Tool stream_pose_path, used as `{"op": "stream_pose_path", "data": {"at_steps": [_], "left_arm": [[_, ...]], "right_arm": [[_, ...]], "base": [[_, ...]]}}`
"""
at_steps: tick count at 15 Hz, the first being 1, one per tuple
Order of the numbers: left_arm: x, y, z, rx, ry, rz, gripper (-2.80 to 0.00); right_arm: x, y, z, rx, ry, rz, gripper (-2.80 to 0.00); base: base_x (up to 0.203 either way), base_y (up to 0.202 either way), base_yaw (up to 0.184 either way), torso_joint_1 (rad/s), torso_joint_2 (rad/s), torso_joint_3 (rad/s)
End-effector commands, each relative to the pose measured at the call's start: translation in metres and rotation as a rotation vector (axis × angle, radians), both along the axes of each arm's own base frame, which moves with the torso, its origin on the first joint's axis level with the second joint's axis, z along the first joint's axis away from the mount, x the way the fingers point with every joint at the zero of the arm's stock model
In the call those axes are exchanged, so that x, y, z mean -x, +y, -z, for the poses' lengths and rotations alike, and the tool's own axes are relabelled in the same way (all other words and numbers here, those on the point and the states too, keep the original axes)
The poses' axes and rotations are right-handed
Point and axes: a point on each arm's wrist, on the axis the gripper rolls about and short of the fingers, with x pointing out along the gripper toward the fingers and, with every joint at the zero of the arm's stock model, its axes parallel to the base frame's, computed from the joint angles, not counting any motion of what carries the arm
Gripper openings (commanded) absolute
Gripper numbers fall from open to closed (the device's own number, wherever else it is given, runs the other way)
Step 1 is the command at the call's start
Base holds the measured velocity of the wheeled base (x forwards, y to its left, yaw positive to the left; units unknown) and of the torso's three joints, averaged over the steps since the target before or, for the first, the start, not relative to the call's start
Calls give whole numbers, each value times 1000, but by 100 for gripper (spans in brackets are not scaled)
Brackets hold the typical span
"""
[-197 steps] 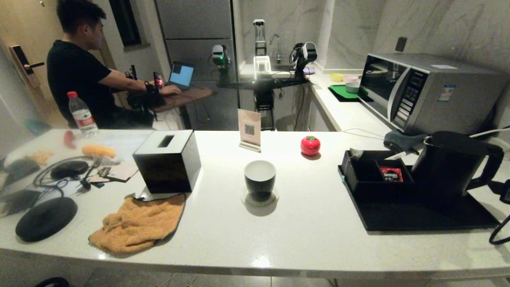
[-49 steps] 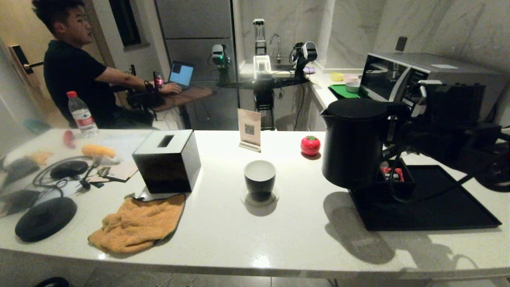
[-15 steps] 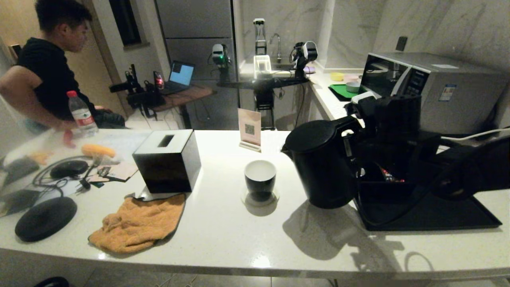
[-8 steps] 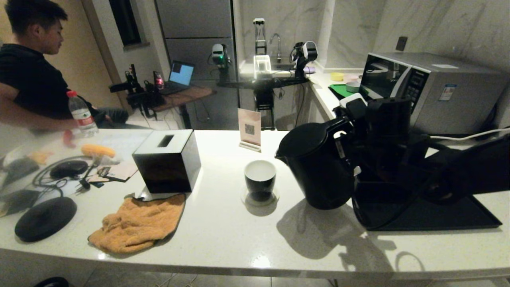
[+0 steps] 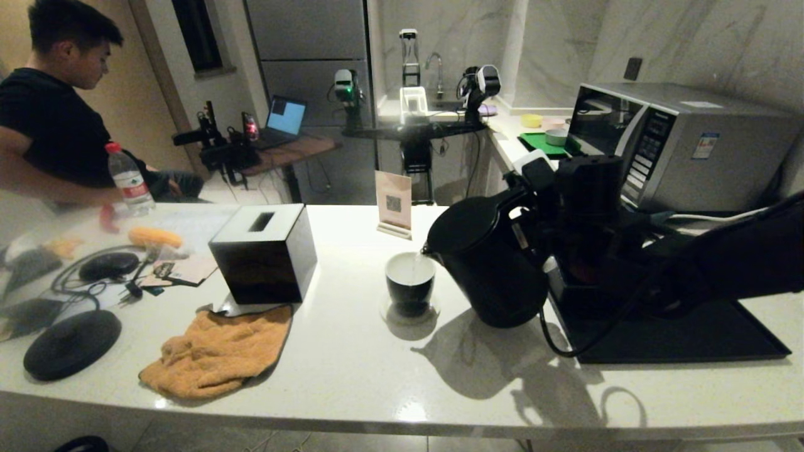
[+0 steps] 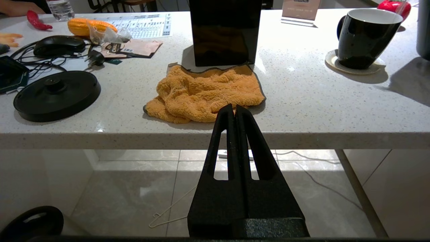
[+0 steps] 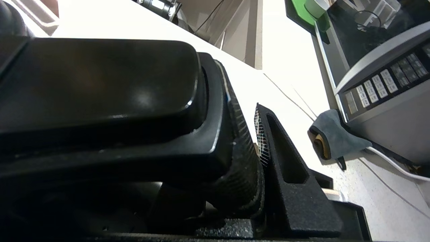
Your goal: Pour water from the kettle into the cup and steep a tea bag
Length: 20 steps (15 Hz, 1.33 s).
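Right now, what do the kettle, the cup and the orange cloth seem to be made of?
Kettle: matte black, probably plastic; no sharp reflections.
Cup: likely glazed ceramic; glossy black outside, white inside.
Orange cloth: soft terry or microfibre; fuzzy, crumpled pile.

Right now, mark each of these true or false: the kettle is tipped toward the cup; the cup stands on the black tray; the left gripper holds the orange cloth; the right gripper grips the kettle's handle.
1. The kettle is tipped toward the cup: true, its spout is over the rim.
2. The cup stands on the black tray: false, it sits on a small coaster on the counter.
3. The left gripper holds the orange cloth: false, its fingers are shut on nothing, off the counter's edge.
4. The right gripper grips the kettle's handle: true.
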Motion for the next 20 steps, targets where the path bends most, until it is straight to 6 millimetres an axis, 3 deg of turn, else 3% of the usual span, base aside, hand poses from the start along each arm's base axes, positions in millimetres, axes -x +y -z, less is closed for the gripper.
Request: {"op": "stream_pose_path", "data": {"at_steps": [1,8,20], "left_arm": [[0,0,0,0,0,0,-280],[0,0,0,0,0,0,-280],[0,0,0,0,0,0,-280]], "right_arm": [[-6,6,6,15,7,-4,-280],[-25,16,10,46,-7,-8,-280],[-29,17,13,135,-4,-17,-280]], "base": [[0,0,0,0,0,0],[0,0,0,0,0,0],[0,0,0,0,0,0]]}}
